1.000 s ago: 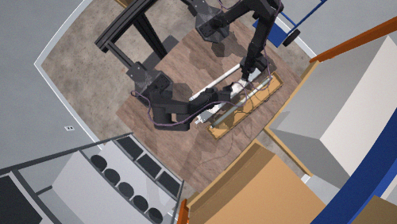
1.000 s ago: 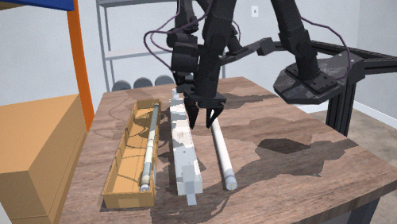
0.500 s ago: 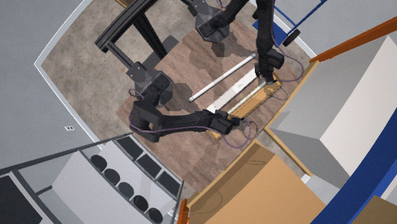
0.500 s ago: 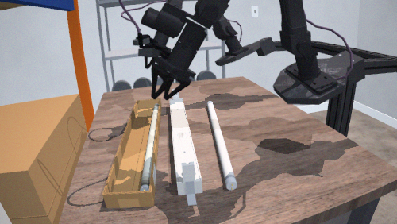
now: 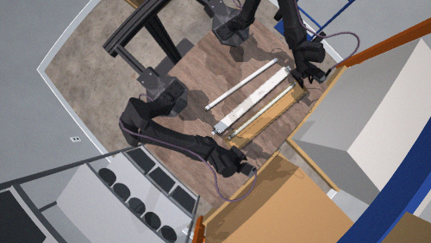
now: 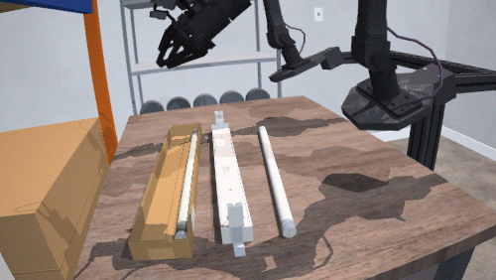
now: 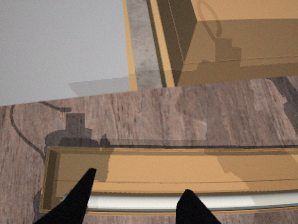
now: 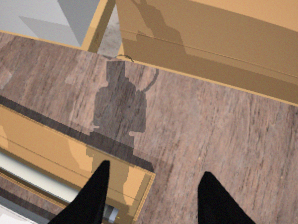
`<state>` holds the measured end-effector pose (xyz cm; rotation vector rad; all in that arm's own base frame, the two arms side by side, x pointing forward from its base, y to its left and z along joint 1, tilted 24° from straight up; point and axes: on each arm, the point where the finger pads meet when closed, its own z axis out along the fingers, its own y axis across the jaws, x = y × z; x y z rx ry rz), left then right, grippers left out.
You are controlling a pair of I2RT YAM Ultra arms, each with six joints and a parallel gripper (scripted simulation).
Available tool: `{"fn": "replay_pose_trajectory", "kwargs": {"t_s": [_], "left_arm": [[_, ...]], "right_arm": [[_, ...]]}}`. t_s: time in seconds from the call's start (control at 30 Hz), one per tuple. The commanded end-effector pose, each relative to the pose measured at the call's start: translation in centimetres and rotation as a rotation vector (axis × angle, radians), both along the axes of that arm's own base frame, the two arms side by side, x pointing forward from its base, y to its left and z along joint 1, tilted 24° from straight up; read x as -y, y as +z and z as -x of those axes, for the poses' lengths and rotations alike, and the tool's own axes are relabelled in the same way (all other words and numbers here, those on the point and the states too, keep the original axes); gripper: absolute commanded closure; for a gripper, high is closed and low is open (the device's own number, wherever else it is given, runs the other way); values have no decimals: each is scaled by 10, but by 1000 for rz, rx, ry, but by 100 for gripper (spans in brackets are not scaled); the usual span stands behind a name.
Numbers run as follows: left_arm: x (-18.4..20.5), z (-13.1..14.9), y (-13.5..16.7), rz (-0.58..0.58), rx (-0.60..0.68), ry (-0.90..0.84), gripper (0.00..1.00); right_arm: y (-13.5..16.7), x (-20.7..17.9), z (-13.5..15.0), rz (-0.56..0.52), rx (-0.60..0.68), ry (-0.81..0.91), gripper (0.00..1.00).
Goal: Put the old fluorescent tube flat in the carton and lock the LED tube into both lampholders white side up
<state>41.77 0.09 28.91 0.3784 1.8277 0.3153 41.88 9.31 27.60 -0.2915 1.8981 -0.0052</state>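
Observation:
The old fluorescent tube (image 5: 263, 109) (image 6: 187, 174) (image 7: 202, 199) (image 8: 45, 184) lies flat inside the long open carton (image 5: 259, 126) (image 6: 159, 199) (image 7: 175, 167) (image 8: 50, 145) on the bench. The white fixture (image 5: 254, 99) (image 6: 229, 174) lies beside the carton with both lampholders empty. The LED tube (image 5: 241, 84) (image 6: 274, 174) lies on the bench on the fixture's other side. My left gripper (image 5: 302, 77) (image 7: 139, 187) is open and empty above one end of the carton. My right gripper (image 5: 246, 165) (image 6: 171, 62) (image 8: 156, 174) is open and empty, high above the carton's other end.
A large cardboard box (image 5: 280, 211) (image 6: 40, 184) (image 7: 240, 40) (image 8: 210, 40) and a grey box (image 5: 366, 108) (image 7: 60, 45) stand off the bench past the carton. The arm bases (image 5: 165, 88) (image 6: 392, 99) sit on the LED tube's side. A shelf rack (image 5: 129, 194) stands beyond one bench end.

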Motion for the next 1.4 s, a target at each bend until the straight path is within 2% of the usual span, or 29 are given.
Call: {"fn": "replay_pose_trajectory", "kwargs": {"t_s": [0.0,0.07,0.1,0.27,0.3,0.37,0.5,0.53,0.57,0.6,0.63,0.67,0.7,0.73,0.77,0.8,0.87,0.93,1.0,1.07,1.13,1.2,1.23,1.37], "left_arm": [[-4,6,29,145,58,39,51],[2,10,47,208,103,33,51],[4,12,70,243,172,23,51],[4,29,116,402,281,26,51],[-5,33,124,430,304,53,51],[4,36,119,480,267,37,51],[3,37,118,491,263,40,51],[2,36,115,486,257,44,51],[-3,40,111,466,256,54,51],[-2,33,95,443,218,58,51],[3,46,136,425,313,20,51],[4,48,153,417,371,4,51],[4,49,155,417,375,3,51],[4,48,154,417,373,4,51],[6,32,119,396,261,24,51],[4,28,103,372,226,41,51],[3,23,73,318,148,50,51],[3,18,80,253,142,42,51],[2,11,65,175,88,39,51],[2,11,65,175,88,39,51],[2,6,53,110,50,30,51],[1,1,35,53,-6,24,51],[1,-2,24,23,-43,19,51],[2,-9,-12,-91,-158,-13,51]], "right_arm": [[46,8,0,-86,103,-7,51],[67,23,4,-117,157,-33,51],[87,32,7,-136,205,-50,51],[136,65,28,-197,337,-104,51],[147,72,33,-209,367,-113,51],[152,81,38,-220,380,-128,51],[155,87,41,-221,385,-143,51],[147,87,39,-219,362,-144,51],[112,91,31,-195,279,-164,51],[117,91,28,-185,285,-165,51],[157,89,46,-181,392,-153,51],[174,98,52,-177,446,-182,51],[176,98,54,-177,452,-182,51],[173,97,51,-177,443,-179,51],[139,84,32,-169,335,-154,51],[129,81,28,-162,312,-153,51],[92,75,20,-140,228,-152,51],[90,65,13,-123,213,-138,51],[87,51,4,-103,199,-122,51],[87,51,4,-103,199,-122,51],[83,38,-3,-94,200,-105,51],[61,23,-11,-67,149,-82,51],[12,15,-8,-26,32,-67,51],[0,-18,-18,23,-3,-18,51]]}}
